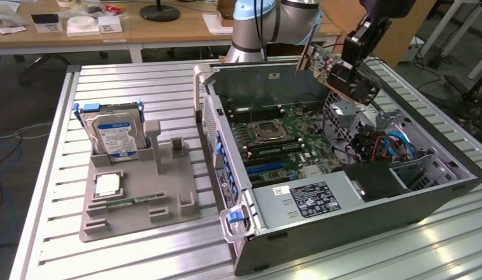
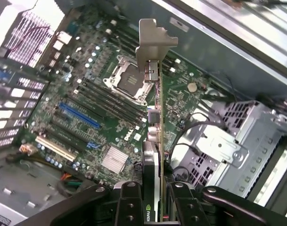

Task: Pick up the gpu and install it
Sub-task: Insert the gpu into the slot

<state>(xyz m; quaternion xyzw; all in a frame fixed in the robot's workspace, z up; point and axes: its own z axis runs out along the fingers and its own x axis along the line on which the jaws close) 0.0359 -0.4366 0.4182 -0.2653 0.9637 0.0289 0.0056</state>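
Wrist view: jaws clamp gpu point(image 2: 155, 127), seemingly Nvidia-badged, over motherboard point(image 2: 86, 110).

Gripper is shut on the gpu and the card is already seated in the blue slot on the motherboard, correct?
Not seated. The gripper is shut on the gpu, but the card hangs in the air above the open case, over the motherboard, in no slot. The exterior view shows this.

**Gpu point(image 1: 361, 87) aloft, not yet seated**

A thin dark card with a green board and silver end bracket. It hangs tilted, clamped in the gripper point(image 2: 155, 190), above the open computer case point(image 1: 342, 216) at its far end, toward the exterior view's right.
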